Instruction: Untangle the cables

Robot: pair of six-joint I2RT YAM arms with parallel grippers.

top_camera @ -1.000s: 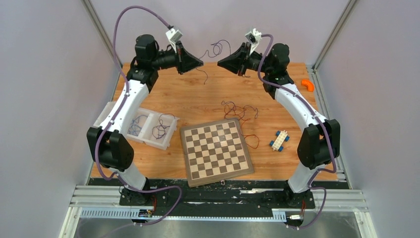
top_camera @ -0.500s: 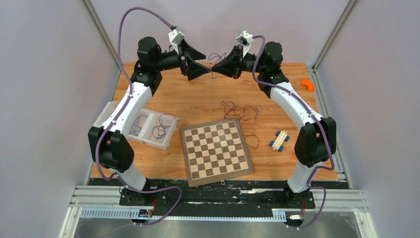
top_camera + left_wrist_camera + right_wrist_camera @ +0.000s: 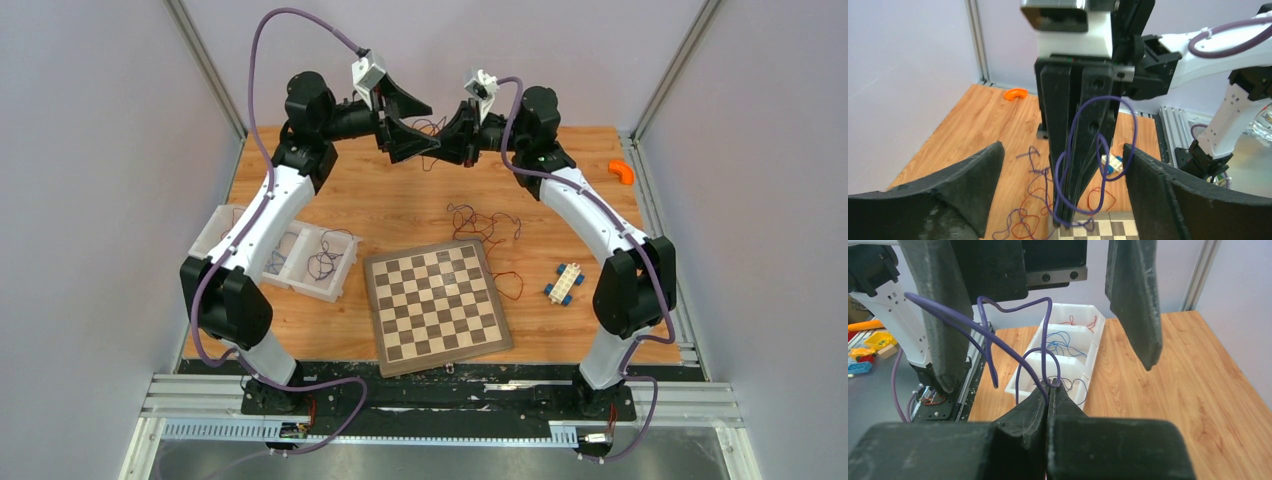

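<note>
Your right fingers (image 3: 1035, 405) pinch the purple cable (image 3: 1038, 349) above the bench's (image 3: 400, 200) far edge, your left fingers (image 3: 948, 195) spread wide either side, while the other cables (image 3: 482, 222) lie tangled by the chessboard (image 3: 435, 305).

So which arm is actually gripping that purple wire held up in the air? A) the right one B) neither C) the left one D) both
A: the right arm's fingers are pinched shut on the purple wire, while the left arm's fingers stand wide open.
</note>
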